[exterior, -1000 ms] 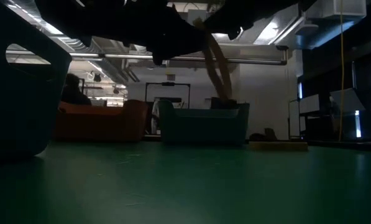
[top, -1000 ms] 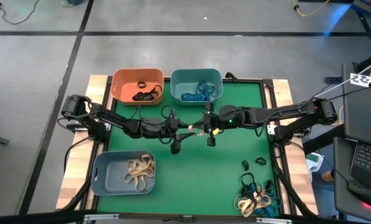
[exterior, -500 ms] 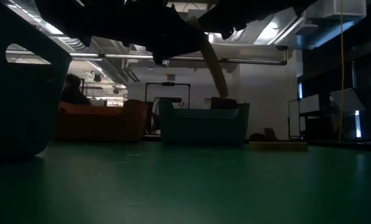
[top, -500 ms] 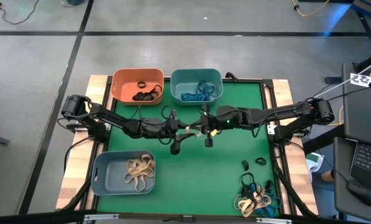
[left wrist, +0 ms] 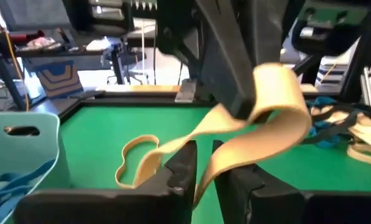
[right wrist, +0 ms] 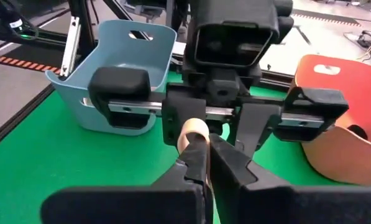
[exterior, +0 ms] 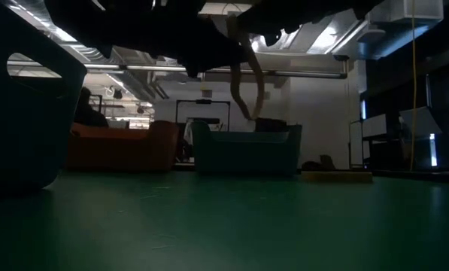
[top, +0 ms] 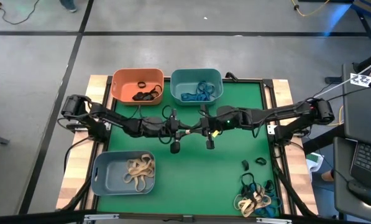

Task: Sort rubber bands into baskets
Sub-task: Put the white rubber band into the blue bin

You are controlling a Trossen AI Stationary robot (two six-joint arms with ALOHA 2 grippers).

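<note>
While many rubber bands already lie in the orange basket, teal basket and grey-blue basket, a pile waits at five o'clock. Mid-mat, the left gripper and right gripper, only the right pinched shut, share a tan band. Green mat, grey floor around.

table: green mat
baskets: orange, teal, grey-blue
loose rubber bands: near-right corner

A white label with black characters shows at the right edge of the high view.
</note>
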